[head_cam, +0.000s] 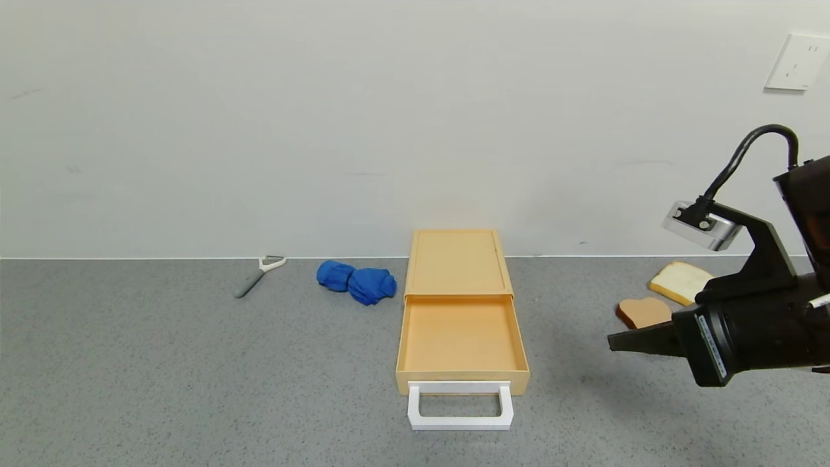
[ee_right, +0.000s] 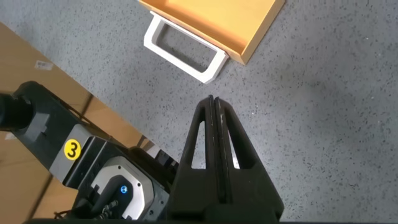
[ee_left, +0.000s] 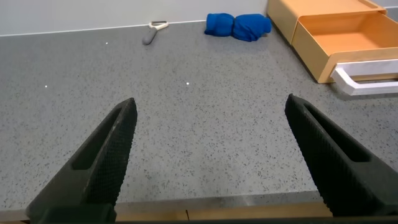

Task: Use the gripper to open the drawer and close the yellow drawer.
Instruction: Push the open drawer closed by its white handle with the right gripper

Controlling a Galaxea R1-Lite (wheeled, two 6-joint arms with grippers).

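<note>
The drawer [head_cam: 459,334] sits mid-table, pulled out. The right gripper [head_cam: 616,342], fingers pressed together, hovers to its right, partly cut off. The left gripper [ee_left: 208,155], spread wide, is hidden from the head view.

The drawer [head_cam: 459,337] is pale yellow-orange all over, inside and outside, and its loop handle [head_cam: 460,407] is plain white. The table [head_cam: 162,376] is grey with fine dark and light speckles — the same pattern up to every edge. Near the far edge, a cloth [head_cam: 356,281] is deep blue, and a peeler [head_cam: 258,273] has a grey handle with a white head. Toward the right edge, one bread slice [head_cam: 643,312] is brown-tan, and another [head_cam: 681,281] is cream with a darker yellow crust. The right gripper [head_cam: 639,342] is black with a white label; the left gripper [ee_left: 211,165] is black too. The wall [head_cam: 324,117] is off-white — its socket plate [head_cam: 797,61] is white.
</note>
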